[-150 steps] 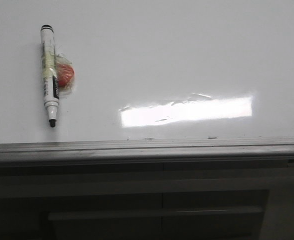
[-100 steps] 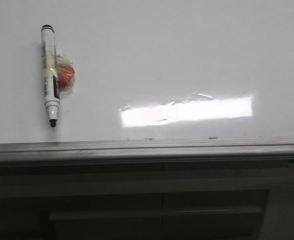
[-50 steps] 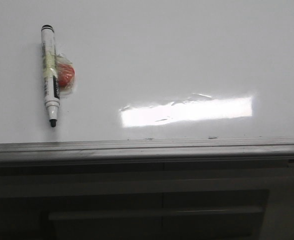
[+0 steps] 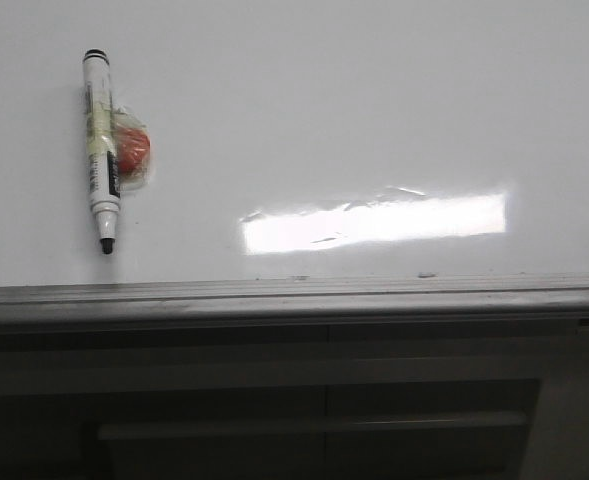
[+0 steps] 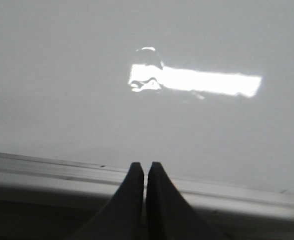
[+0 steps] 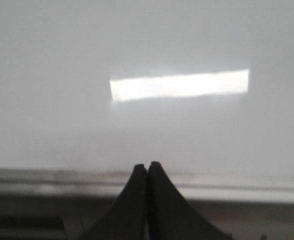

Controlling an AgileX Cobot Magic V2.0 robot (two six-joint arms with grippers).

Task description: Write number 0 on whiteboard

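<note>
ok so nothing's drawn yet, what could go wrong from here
The marker lies uncapped on the whiteboard, so a clumsy pick could drag its tip and leave a stray line. A red lump under clear wrap is stuck to its side and may spoil the grip. Both the left gripper and right gripper are shut at the board's grey rail; either must open before grasping.

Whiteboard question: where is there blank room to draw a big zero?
The whiteboard is bare everywhere right of the marker, above the grey edge rail. The only crowded spot is far left, where the marker and its red magnet sit.
</note>
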